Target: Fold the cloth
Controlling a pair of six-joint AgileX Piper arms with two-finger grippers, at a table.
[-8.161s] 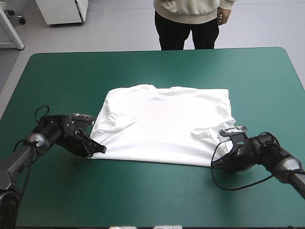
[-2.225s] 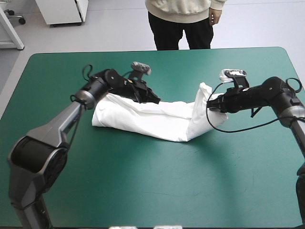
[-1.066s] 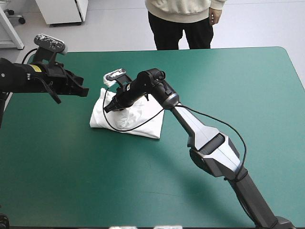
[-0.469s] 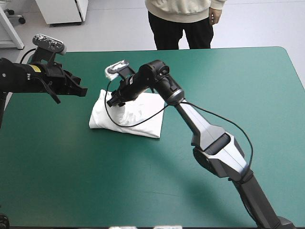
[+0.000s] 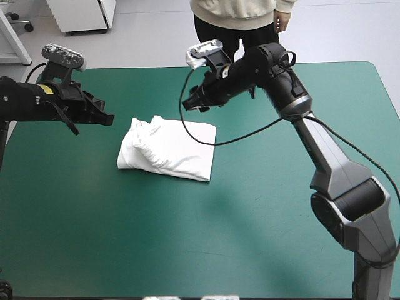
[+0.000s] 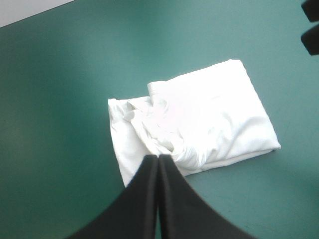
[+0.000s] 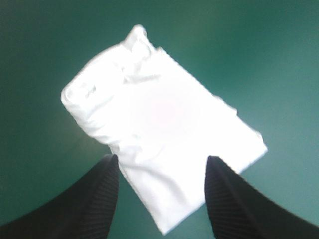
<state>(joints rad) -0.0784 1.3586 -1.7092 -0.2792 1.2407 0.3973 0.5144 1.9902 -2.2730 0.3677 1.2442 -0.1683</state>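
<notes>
Since both arms are hanging up off the table here, the T-shirt (image 5: 167, 150) is just sitting by itself on the teal-green cover (image 5: 250, 219), a bit left of the middle, folded down into a chunky, roughly rectangular bundle. The end of it toward the table's left edge is all bunched up and wrinkly, with a couple of loose folds poking out, while the end toward the right is flat and smooth with a pretty clean corner. The left gripper (image 5: 106, 117) hovers over the left part of the table, off to the side of the bundle's crumpled end and not touching it. In its own wrist view the left gripper (image 6: 158, 158) has its black fingers (image 6: 144, 194) pressed together into one pointed arch, so it's fully closed with nothing pinched in it, and the T-shirt (image 6: 199, 124) lies ahead of the tips, wrinkled end nearest. The right gripper (image 5: 190, 105) is up in the air beyond the bundle's far side, toward the far edge of the table, also clear of the fabric. Its wrist camera looks down at the T-shirt (image 7: 159, 124) from above, and the right gripper (image 7: 162, 158) has its two fingers (image 7: 94, 204) spread wide apart with the bundle showing in the gap well below them, so it's gaping open and holding nothing at all
</notes>
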